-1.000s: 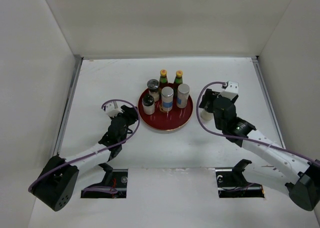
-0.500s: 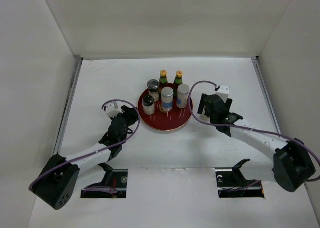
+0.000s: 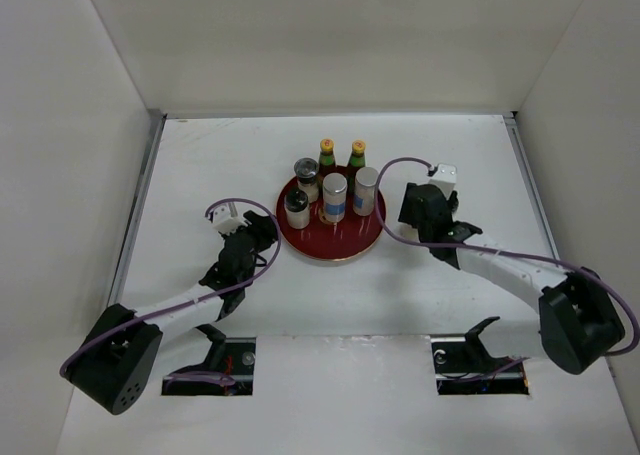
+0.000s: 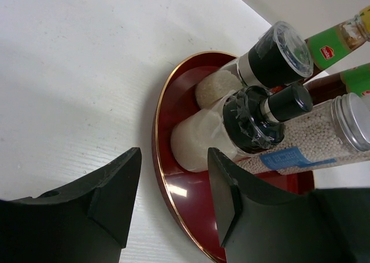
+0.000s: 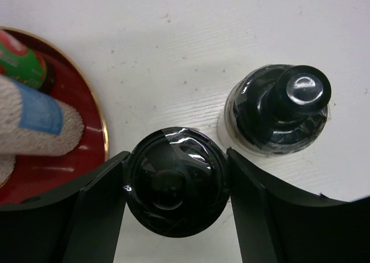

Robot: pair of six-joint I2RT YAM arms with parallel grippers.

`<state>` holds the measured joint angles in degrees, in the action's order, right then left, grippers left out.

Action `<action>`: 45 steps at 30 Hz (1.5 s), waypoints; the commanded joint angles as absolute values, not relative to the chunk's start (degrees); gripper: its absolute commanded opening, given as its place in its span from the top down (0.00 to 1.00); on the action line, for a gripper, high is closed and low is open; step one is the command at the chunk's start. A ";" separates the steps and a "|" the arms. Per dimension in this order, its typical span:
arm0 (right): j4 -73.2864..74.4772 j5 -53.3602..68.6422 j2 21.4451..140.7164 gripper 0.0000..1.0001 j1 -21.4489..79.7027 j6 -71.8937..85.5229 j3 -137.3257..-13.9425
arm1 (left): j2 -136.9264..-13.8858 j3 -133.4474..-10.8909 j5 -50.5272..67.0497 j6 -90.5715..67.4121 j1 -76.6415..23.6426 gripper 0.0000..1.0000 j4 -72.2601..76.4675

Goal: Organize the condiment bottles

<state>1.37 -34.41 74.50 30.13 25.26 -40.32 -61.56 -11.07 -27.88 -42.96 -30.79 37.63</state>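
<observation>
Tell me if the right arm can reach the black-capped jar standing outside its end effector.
Probably not yet: its end effector is closed on one black-lidded jar; the outside jar stands beside it, otherwise unobstructed.

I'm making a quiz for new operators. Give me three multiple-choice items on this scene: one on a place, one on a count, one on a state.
1. The two black-lidded jars off the tray stand: A left of it; B right of it; C behind it.
2. Bottles on the tray: A four; B six; C eight.
3. The right gripper: A has a jar between its jaws; B holds a sauce bottle; C is empty.
B: the right wrist view shows them right of the tray's rim. B: six caps seen from above. A: a black lid fills the gap.
</observation>
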 commanded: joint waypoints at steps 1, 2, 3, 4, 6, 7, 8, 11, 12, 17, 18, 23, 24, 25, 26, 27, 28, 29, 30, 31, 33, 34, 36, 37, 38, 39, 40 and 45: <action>1.38 -37.44 67.69 0.39 33.78 24.08 -42.88 | -61.35 -11.34 -27.95 -43.42 -30.80 0.52 40.52; 3.49 -37.62 66.54 0.40 34.49 24.00 -43.85 | -61.61 -11.42 -27.78 -43.59 -30.63 0.52 40.52; 5.26 -37.36 65.58 0.40 35.28 23.91 -44.90 | -61.61 -11.43 -27.51 -43.77 -30.45 0.52 40.52; 6.58 -37.18 64.78 0.40 36.24 23.82 -45.87 | -61.44 -11.34 -27.42 -43.77 -30.45 0.52 40.52; 7.56 -36.74 63.99 0.40 39.57 23.82 -47.89 | -61.17 -11.25 -27.95 -43.77 -30.80 0.52 40.52; 7.56 -36.04 64.42 0.40 41.07 23.99 -49.12 | -61.35 -11.25 -27.95 -43.77 -30.72 0.52 40.52; 7.47 -34.99 65.73 0.40 42.65 24.26 -50.70 | -61.70 -11.42 -27.95 -43.77 -30.54 0.52 40.52; 3.97 -32.44 71.61 0.39 47.22 23.82 -54.92 | -61.53 -11.34 -27.42 -43.86 -30.36 0.52 40.52; 1.95 -31.82 73.89 0.39 48.54 23.64 -56.06 | -61.18 -11.25 -27.60 -43.86 -30.54 0.52 40.52; -4.47 -26.46 83.65 0.39 53.21 23.29 -62.57 | -60.91 -10.99 -27.78 -43.68 -29.66 0.48 40.26; -5.27 -26.28 85.67 0.39 53.48 22.77 -63.54 | -60.47 -10.81 -27.51 -43.86 -29.49 0.47 40.25; -7.55 -26.89 92.36 0.38 54.97 21.62 -65.92 | -59.94 -10.46 -27.78 -43.86 -29.31 0.46 40.43; -7.82 -26.72 93.33 0.38 55.06 21.45 -65.92 | -60.03 -10.46 -27.51 -43.86 -29.05 0.46 40.34; -8.08 -26.63 94.38 0.38 55.06 21.27 -65.92 | -60.03 -10.46 -27.42 -43.86 -29.05 0.46 40.25; -8.17 -26.80 95.26 0.38 55.06 21.10 -66.00 | -59.94 -10.46 -27.42 -43.86 -29.39 0.45 40.43; -8.17 -26.89 95.80 0.37 55.06 21.09 -66.01 | -59.94 -10.46 -27.68 -43.86 -29.57 0.45 40.52; -8.09 -26.98 96.50 0.37 55.24 21.09 -66.01 | -60.03 -10.55 -27.77 -43.77 -29.66 0.45 40.52; -8.00 -26.98 97.11 0.35 55.32 21.18 -65.92 | -60.29 -10.55 -27.77 -43.86 -29.57 0.45 40.52; -8.00 -26.98 97.47 0.34 55.41 21.27 -65.74 | -60.47 -10.55 -27.51 -43.94 -29.23 0.44 40.52; -8.17 -26.98 97.73 0.32 55.41 21.27 -65.57 | -60.47 -10.55 -27.42 -43.95 -29.05 0.44 40.52; -8.00 -26.98 97.56 0.24 55.50 21.18 -65.48 | -60.03 -10.46 -27.33 -44.12 -29.40 0.43 40.52; -7.82 -26.98 96.86 0.20 55.59 21.09 -65.30 | -59.94 -10.46 -27.60 -44.03 -29.57 0.43 40.52; -7.47 -26.98 94.67 0.12 55.94 20.83 -65.04 | -60.47 -10.46 -27.86 -44.03 -29.49 0.42 40.52; -7.38 -26.81 93.09 0.10 55.94 20.48 -64.78 | -60.64 -10.46 -27.51 -44.12 -29.05 0.41 40.52; -7.30 -26.81 91.25 0.08 55.94 19.87 -64.43 | -60.64 -10.46 -27.34 -44.12 -28.96 0.41 40.52; -7.29 -26.98 89.75 0.06 55.94 19.43 -63.99 | -60.30 -10.46 -27.33 -44.12 -29.05 0.40 40.52; -7.29 -26.98 87.47 0.05 55.94 19.08 -63.29 | -59.94 -10.46 -27.42 -44.12 -29.31 0.39 40.52; -7.48 -29.96 75.78 0.05 49.90 18.63 -55.65 | -60.12 -10.37 -27.78 -44.12 -29.05 0.34 40.43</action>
<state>-4.54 -26.63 81.95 54.06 19.53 -58.57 -60.86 -10.96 -27.81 -43.53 -29.34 37.71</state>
